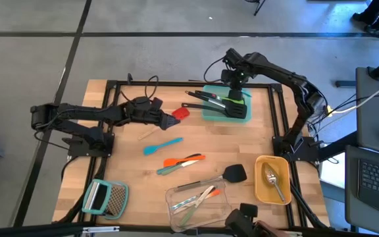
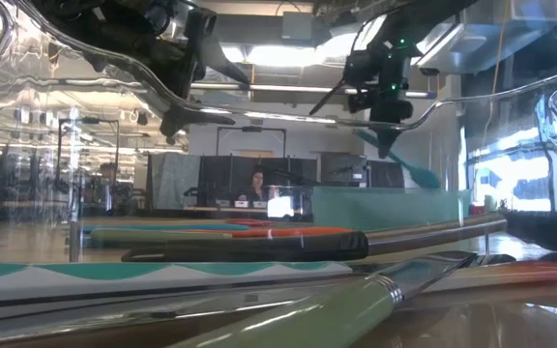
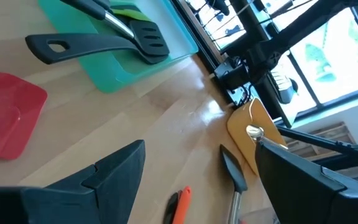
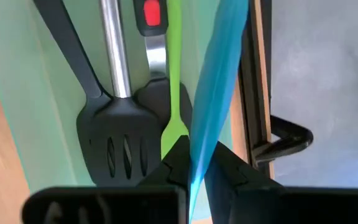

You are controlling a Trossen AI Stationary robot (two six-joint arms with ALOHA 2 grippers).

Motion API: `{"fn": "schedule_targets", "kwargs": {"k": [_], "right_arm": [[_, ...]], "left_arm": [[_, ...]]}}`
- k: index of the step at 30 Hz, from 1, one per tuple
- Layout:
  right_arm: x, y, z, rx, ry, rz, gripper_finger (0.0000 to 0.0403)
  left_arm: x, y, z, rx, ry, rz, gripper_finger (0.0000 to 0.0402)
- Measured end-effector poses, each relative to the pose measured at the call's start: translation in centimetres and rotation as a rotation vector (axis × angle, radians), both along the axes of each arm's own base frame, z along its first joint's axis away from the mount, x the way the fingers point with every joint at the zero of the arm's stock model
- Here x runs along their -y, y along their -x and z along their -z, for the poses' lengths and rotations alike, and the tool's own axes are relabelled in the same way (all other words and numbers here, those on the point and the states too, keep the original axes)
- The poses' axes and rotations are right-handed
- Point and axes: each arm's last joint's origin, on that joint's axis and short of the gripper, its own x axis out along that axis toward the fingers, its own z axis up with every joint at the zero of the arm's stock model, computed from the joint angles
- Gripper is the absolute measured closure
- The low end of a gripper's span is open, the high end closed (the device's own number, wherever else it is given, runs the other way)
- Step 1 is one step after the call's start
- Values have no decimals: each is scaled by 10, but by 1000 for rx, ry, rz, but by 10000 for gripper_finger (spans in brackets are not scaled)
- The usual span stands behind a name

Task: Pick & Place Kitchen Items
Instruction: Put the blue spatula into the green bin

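R tool (image 4: 194, 163) clamps teal utensil (image 4: 219, 74) abv teal tray (image 1: 243, 116).

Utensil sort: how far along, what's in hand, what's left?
Done: black slotted spatulas lie in the teal tray, a silver spoon in the yellow container, slim tools in the clear container. In hand: right gripper holds a teal utensil above the tray. Left: red spatula, teal spatula, orange tool, black spatula on the table; left gripper open by the red one.
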Motion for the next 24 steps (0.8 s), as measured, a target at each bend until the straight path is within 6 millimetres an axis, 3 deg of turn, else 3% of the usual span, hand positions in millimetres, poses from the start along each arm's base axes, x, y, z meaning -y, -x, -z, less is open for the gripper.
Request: {"fn": "schedule_targets", "kwargs": {"k": [7,24], "right_arm": [[5,-6,9,3,-7,-99,381],[11,-18,37,-33,-74,-102,381]], "left_arm": [[7,-1,2,-20,-10,0,103],[15,-2,3,-43,-18,4,103]]}}
